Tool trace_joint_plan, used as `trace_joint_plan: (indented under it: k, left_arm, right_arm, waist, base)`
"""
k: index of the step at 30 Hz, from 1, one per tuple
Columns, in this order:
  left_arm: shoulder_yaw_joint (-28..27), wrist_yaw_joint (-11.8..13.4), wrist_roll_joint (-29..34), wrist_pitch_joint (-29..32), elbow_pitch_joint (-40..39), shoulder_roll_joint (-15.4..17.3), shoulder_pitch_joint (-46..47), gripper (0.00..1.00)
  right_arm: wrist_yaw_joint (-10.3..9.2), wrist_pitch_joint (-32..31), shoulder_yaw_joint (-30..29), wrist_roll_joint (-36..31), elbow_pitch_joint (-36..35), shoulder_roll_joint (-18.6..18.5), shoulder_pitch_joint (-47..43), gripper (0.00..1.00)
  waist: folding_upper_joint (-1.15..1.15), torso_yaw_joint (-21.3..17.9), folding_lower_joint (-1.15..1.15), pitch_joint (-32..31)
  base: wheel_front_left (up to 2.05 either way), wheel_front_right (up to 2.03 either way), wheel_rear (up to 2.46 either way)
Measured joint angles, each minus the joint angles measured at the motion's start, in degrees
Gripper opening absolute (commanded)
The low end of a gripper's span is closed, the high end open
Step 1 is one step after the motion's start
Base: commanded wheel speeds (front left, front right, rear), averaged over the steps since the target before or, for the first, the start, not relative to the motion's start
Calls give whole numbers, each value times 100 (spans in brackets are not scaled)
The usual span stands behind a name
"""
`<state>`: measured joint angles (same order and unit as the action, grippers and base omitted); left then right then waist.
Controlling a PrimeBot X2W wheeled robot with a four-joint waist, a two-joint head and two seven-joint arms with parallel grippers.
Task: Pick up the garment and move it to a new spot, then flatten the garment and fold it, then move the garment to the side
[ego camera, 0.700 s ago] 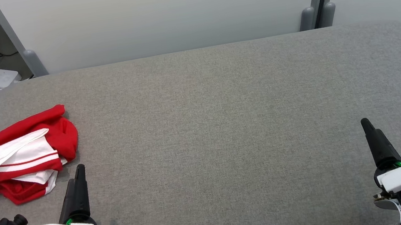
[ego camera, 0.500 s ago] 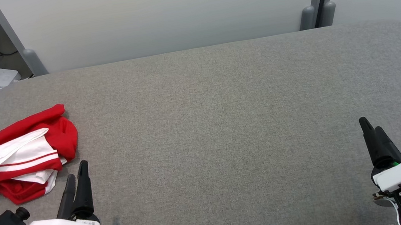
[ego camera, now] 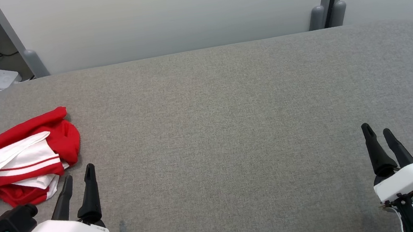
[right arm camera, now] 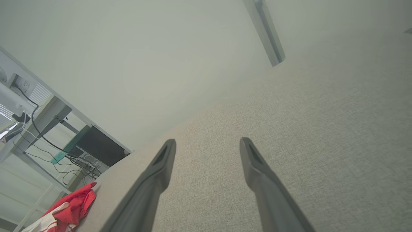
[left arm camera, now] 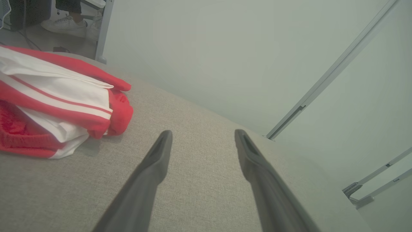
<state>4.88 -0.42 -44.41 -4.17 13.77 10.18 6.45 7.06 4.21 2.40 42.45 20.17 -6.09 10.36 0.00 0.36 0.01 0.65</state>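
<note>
On the broad grey fabric-covered table [ego camera: 229,109], the crumpled red-and-white cloth garment [ego camera: 17,161] lies bunched at the left edge, probably light, limp and sagging, best pinched at a raised red fold by the nearby left gripper [ego camera: 78,173], its fingers spread like the right gripper's [ego camera: 375,129].

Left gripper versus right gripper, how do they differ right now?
The left gripper sits just beside the red and white garment, fingertips near its edge; the right gripper is far across the grey table. The left gripper tilts rightward in the head view; the right gripper tilts leftward. Both are open and hold nothing.
</note>
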Motion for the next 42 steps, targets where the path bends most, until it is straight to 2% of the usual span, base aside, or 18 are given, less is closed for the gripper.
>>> trace_joint_plan:
  k: [22, 42]
  left_arm:
    - [301, 151, 1245, -356, 400, 162, 168, 100]
    - [354, 250, 1956, -552, 632, 244, 373, 100]
  right_arm:
    - [0, 346, 229, -1474, 449, -45, 225, 100]
    - [1, 655, 537, -1959, 689, -160, 374, 100]
  waist:
    - [0, 24, 0, -17]
    - [0, 22, 0, -31]
  base:
    - [0, 0, 0]
    - [0, 0, 0]
